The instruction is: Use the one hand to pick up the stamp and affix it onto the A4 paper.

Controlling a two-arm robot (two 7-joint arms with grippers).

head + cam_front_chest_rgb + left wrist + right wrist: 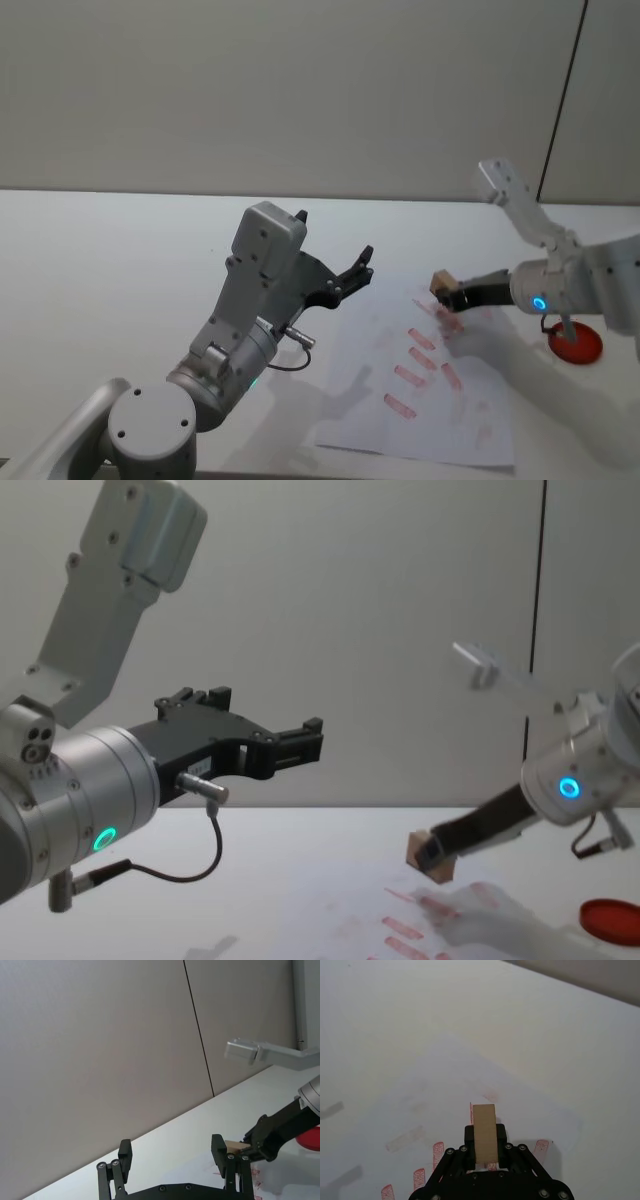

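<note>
Reaching in from the right side of the table (120,260), the right hand (449,291) is seen with its black fingers pressed against opposite sides of the stamp (442,281), which is pinched between them; the stamp is held tilted over the far right part of the A4 paper (350,415), close to the sheet; in the chest view a narrow gap seems to be shown beneath it, though whether it touches the paper cannot be told for certain; in the right wrist view the pale wooden block is shown standing out past the fingertips, with the paper lying below it; several red-pink stamp marks (421,339) are found on the sheet, set roughly in rows just beside the stamp and nearer to the robot; a blue ring is lit on the wrist behind the right hand; a flat red ink pad (575,344) is set on the table to the right of the paper, well apart from the stamp and partly hidden by the right arm; the left hand (356,270) is held raised above the table at the left of the paper, its fingers spread wide, and a green light is shown on that arm; a plain grey wall (300,90) is seen behind the table.
</note>
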